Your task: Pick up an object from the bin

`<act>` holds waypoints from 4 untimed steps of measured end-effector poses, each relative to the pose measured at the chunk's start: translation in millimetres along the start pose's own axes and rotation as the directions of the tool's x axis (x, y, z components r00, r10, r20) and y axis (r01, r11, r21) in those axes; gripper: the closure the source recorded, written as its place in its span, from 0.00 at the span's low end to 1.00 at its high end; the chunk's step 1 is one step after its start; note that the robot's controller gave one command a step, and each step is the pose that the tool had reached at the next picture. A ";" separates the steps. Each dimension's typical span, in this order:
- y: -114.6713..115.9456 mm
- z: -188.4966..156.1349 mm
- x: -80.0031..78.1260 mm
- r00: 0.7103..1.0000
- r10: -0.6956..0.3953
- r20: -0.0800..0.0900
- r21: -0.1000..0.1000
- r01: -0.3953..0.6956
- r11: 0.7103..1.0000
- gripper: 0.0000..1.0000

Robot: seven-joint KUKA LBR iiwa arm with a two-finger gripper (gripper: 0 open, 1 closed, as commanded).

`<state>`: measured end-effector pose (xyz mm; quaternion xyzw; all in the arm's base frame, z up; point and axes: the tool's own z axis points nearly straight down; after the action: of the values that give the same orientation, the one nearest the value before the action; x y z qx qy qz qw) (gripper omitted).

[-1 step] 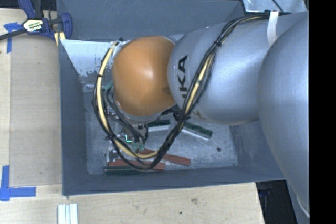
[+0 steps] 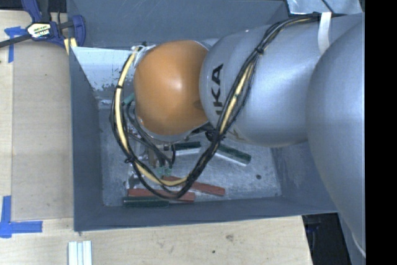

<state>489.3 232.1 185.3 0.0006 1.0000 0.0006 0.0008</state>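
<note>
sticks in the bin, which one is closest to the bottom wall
The dark green stick at lower left, along that wall; the red stick lies just above it, the grey-green one higher up, by the arm.

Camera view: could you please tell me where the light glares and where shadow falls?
In the camera view, soft highlights sit on the orange cover and the grey arm; the bin floor beneath them lies in shadow, where a red stick and a green bar look dim; the far wall is evenly lit.
</note>
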 end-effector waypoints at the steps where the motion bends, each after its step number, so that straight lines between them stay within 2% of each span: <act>1: -37.6 67.3 3.3 0.990 -0.144 0.002 0.000 0.144 0.990 0.00; 2: -68.3 67.1 0.8 0.992 -0.124 -0.002 0.001 0.124 0.992 0.00; 3: -118.1 72.2 -4.9 0.997 -0.078 -0.002 0.002 0.078 0.997 0.00; 4: -129.5 100.3 -24.7 0.996 0.083 0.023 -0.011 -0.082 0.997 0.00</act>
<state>514.0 102.7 84.8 0.0419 0.9990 0.0055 0.0126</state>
